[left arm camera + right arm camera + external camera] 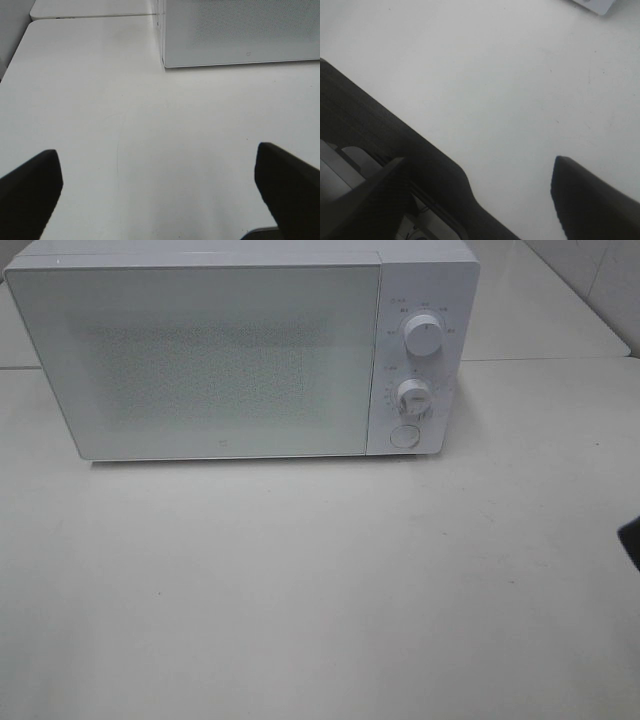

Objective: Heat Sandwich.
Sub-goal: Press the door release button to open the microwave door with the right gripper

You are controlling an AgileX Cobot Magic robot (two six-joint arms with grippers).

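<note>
Both jaws stand wide open, empty. No view shows the sandwich; whether it lies inside the shut microwave (240, 355) I cannot tell. Turning a knob (424, 335) now could run it empty, or shove it far across the desk (300, 590).

The microwave (220, 360) door is shut and too milky to see through; the print around its upper knob (424, 335) is too small to read. A dark shape (631, 543) at the high view's right edge is cut off, unidentifiable.
</note>
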